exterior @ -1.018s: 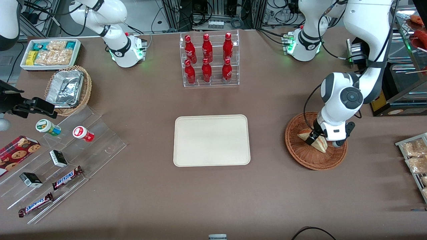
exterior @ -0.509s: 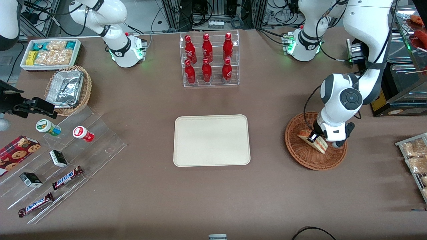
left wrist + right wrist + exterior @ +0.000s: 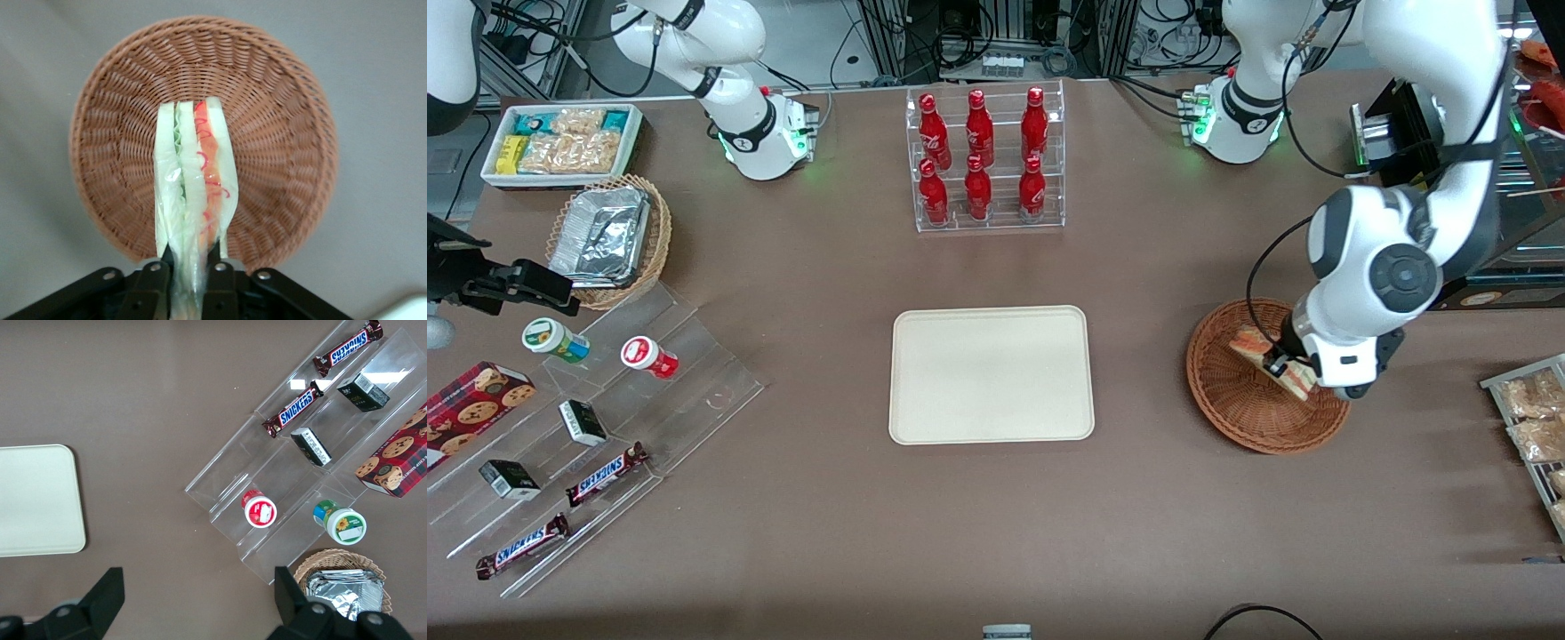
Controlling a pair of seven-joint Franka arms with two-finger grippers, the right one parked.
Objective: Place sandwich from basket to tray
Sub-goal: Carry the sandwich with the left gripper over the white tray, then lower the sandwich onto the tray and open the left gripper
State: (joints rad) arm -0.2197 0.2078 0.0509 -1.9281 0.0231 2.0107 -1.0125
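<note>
Gripper (image 3: 188, 267) clamped narrow on the sandwich (image 3: 193, 193), fingers (image 3: 155, 277) pressing its bread faces, and it's up above the basket (image 3: 1240, 404); wrist view shows green and red-orange layers edge-on over the weave, clear of it; front view shows what the wrist cannot: the cream tray (image 3: 991, 374) bare, well apart toward the parked arm's end.
</note>
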